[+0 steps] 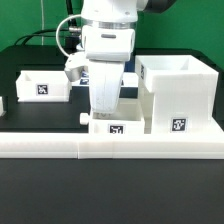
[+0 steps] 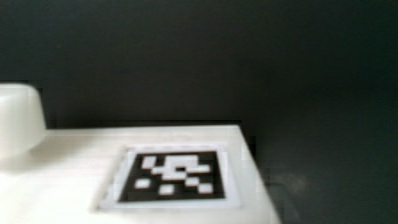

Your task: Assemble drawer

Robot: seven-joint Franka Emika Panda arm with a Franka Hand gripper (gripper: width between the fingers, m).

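Housing [image 1: 180,95]: tall white box of the drawer, standing on the black table [image 1: 30,200]. Its top is open and only its own white inner walls show. A black-and-white tag [image 1: 179,126] sits low on its front.

Middle tray [image 1: 118,127]: small and white, just beside the housing on the exterior view's left. It has a tag on the near face, and its inside is hidden by the arm.

Far tray [image 1: 44,85]: open-top and white, well apart from the housing, farther to the exterior view's left. It has a tag on its front, and its contents cannot be made out from this angle.

Gripper [image 1: 106,112]: white, lowered over the middle tray, close beside the housing. Its fingers are hidden, so I cannot tell whether they are apart or together.

Barrier [image 1: 110,147]: long, low and white, running in front of the housing and the middle tray.

Wrist view: a flat white tagged surface [image 2: 71,150] close up against the dark table. A blurred rounded white shape [image 2: 18,120] sits at one edge.
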